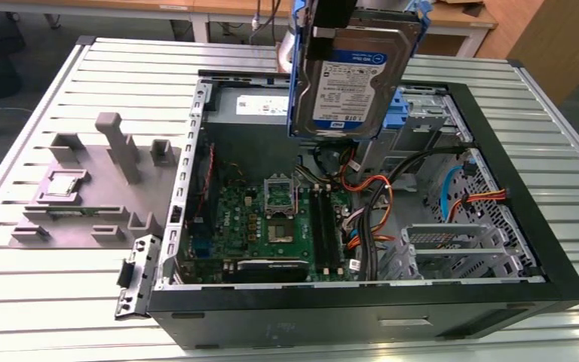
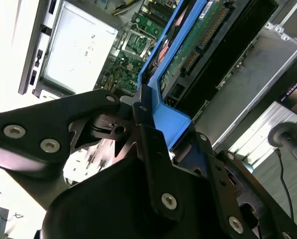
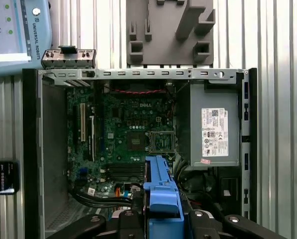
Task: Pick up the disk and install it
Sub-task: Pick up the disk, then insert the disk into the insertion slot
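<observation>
Disk (image 1: 355, 75) hangs in the air over the far side of the open computer case (image 1: 370, 302) on the desk (image 1: 28, 302).
Hand (image 2: 144, 112) pinches one end of its blue carrier (image 2: 174, 122). It is probably dense, rigid and shock-sensitive, so the carrier looks a safer hold than the bare circuit board (image 2: 188, 47).

A pale metal table (image 1: 38, 302) with a ribbed, slatted top carries several things. A black computer case (image 1: 370, 300) lies on its side with the open side up, taking up much of the surface. Just beside it, on the exterior view's left, a flat grey fixture plate (image 1: 78, 222) with upright blocks and posts rests on the slats.
</observation>
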Available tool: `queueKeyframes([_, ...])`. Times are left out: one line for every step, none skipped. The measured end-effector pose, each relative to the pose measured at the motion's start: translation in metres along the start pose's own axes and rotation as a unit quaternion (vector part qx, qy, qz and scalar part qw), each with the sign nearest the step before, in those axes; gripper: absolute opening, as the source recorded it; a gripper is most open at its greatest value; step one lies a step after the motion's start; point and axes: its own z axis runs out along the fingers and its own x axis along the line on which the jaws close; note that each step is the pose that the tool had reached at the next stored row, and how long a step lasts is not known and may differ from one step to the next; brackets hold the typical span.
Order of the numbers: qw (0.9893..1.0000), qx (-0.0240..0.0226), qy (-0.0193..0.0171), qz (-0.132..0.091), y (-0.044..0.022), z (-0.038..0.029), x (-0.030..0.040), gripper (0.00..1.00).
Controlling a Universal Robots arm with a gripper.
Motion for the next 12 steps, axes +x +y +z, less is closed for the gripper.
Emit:
queueKeyframes([1.0000, 0.0000, 0.0000, 0.000, 0.0000, 0.0000, 0.0000, 0.36])
queueKeyframes([1.0000, 0.0000, 0.0000, 0.000, 0.0000, 0.0000, 0.0000, 0.36])
queueKeyframes([1.0000, 0.0000, 0.0000, 0.000, -0.0009, 0.0000, -0.0001, 0.36])
queueKeyframes([1.0000, 0.0000, 0.0000, 0.000, -0.0017, 0.0000, -0.0001, 0.36])
queueKeyframes([1.0000, 0.0000, 0.0000, 0.000, -0.0018, 0.0000, -0.0001, 0.36])
queueKeyframes([1.0000, 0.0000, 0.0000, 0.000, -0.0018, 0.0000, -0.0001, 0.36])
queueKeyframes([1.0000, 0.0000, 0.0000, 0.000, -0.0018, 0.0000, -0.0001, 0.36])
queueKeyframes([1.0000, 0.0000, 0.0000, 0.000, -0.0018, 0.0000, -0.0001, 0.36])
queueKeyframes([1.0000, 0.0000, 0.0000, 0.000, -0.0018, 0.0000, -0.0001, 0.36])
queueKeyframes([1.0000, 0.0000, 0.0000, 0.000, -0.0019, 0.0000, -0.0001, 0.36])
queueKeyframes([1.0000, 0.0000, 0.0000, 0.000, -0.0019, 0.0000, -0.0001, 0.36])
queueKeyframes([1.0000, 0.0000, 0.0000, 0.000, -0.0019, 0.0000, -0.0001, 0.36])
